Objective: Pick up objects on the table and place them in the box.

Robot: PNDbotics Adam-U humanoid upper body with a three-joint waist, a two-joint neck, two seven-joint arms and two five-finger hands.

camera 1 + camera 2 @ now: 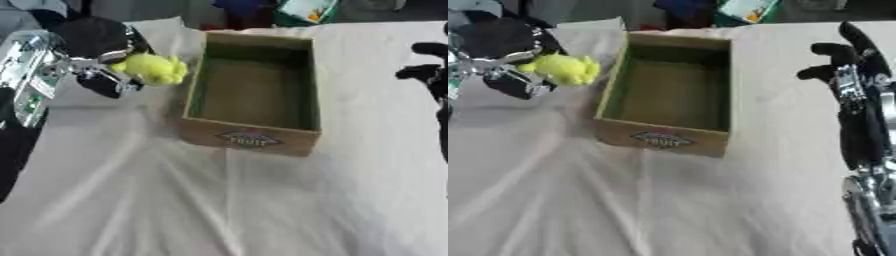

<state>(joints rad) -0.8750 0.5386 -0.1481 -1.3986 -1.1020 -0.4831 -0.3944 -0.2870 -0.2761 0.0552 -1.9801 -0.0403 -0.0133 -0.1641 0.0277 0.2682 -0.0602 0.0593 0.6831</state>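
A yellow toy (pixel 154 69) hangs just left of the cardboard box (pixel 252 137), held in my left hand (pixel 98 55), whose fingers curl around it above the table. The box is open at the top, with green inner walls and a label on its front; nothing shows inside it. My right hand (pixel 852 70) stands at the right edge, to the right of the box, fingers straight and holding nothing.
A white cloth (pixel 175 200) covers the table, wrinkled in front of the box. Dark items and a green-and-white packet (pixel 308 10) lie beyond the table's far edge.
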